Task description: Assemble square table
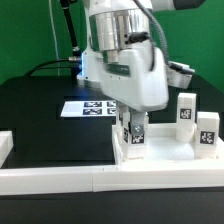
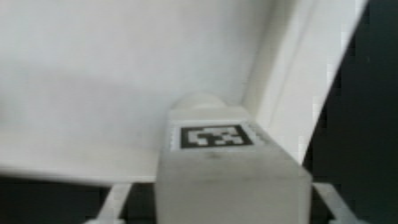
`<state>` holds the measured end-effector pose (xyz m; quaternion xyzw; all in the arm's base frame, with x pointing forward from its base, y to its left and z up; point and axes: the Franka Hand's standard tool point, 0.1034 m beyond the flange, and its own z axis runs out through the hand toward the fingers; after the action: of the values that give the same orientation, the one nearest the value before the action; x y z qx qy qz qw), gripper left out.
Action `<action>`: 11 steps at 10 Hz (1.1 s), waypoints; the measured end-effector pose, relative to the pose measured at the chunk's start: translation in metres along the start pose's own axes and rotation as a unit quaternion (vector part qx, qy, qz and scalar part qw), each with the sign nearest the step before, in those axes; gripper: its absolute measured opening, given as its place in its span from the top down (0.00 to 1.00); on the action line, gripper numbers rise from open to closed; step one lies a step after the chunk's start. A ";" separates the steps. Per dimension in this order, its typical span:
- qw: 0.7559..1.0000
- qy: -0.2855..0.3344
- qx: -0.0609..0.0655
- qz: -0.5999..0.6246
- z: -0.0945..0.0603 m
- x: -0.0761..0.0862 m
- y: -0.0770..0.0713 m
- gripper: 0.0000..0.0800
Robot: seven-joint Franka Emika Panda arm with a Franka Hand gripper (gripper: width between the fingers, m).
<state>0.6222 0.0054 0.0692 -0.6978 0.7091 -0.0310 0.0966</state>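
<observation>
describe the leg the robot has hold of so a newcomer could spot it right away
Find the large white square panel at the table's front edge. Three short tagged legs stand there; this leg is farthest to the exterior view's left, the only one clamped in the hand.

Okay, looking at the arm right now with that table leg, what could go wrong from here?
1. The gripper is closed on a leg close to the square panel's raised rim; a skewed lift might catch the leg on it.
2. Two more legs stand upright on the exterior view's right; a sideways swing that way might topple them.
3. The grip looks to be near the leg's top, so it may tilt.
</observation>
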 end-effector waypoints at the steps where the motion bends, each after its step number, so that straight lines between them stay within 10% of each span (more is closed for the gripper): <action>1: 0.999 -0.006 0.007 0.045 0.000 0.001 0.000 0.63; 4: 0.997 -0.008 0.007 0.072 0.001 0.000 0.001 0.63; 6: 1.000 -0.003 0.004 -0.003 0.001 -0.002 0.001 0.24; 11: 0.961 -0.002 -0.012 -0.277 0.000 -0.002 -0.002 0.19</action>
<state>0.6244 0.0075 0.0702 -0.8681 0.4882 -0.0463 0.0770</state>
